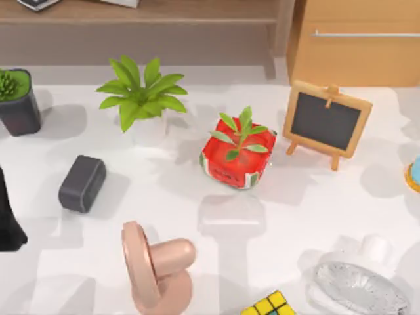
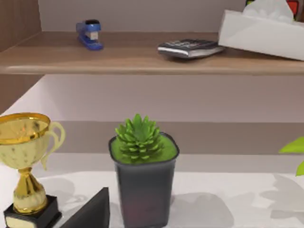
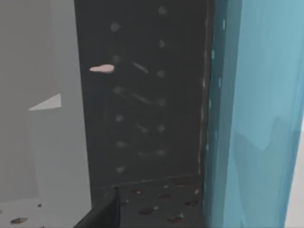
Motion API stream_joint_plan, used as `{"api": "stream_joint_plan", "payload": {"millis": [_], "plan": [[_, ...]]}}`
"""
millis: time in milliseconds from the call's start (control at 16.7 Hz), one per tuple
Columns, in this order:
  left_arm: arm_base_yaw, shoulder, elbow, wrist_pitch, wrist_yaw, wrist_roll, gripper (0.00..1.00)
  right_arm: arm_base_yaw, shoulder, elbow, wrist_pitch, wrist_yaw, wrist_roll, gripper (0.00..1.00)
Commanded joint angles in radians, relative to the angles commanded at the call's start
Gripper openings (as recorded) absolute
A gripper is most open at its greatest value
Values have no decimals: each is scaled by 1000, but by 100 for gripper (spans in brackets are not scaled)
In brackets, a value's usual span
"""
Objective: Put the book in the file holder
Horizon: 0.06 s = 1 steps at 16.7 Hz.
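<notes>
Close up in the right wrist view, the book's (image 3: pixel 256 118) teal-blue edge stands against a dark perforated file holder (image 3: pixel 147 104). Gripper state: cannot tell. Seen from above, mid-frame, a red planter (image 1: pixel 237 156) sits beside a small chalkboard (image 1: pixel 326 122).

This is an office or study desk, rendered in simulation. A white tabletop (image 1: pixel 275 223) carries desk ornaments: a leafy plant in a white pot (image 1: pixel 142 98), a succulent in a dark pot (image 2: pixel 144 180), a seedling in a red pot (image 1: pixel 239 152), a small chalkboard easel (image 1: pixel 326 123), a pink desk fan (image 1: pixel 154 269), a dark speaker (image 1: pixel 82 183) and a puzzle cube (image 1: pixel 268 306). A gold trophy (image 2: pixel 26 166) stands near the succulent. Behind, a wooden shelf (image 2: pixel 118 59) holds a blue stapler (image 2: pixel 89 34), a black book and a tissue box (image 2: pixel 263 31). A wooden drawer unit (image 1: pixel 357 39) sits at the back right.
</notes>
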Motion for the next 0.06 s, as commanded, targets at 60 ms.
{"api": "stream_joint_plan", "payload": {"millis": [60], "plan": [[0,0,0,0,0,0,100,0,0,0,0,0,0,100]]}}
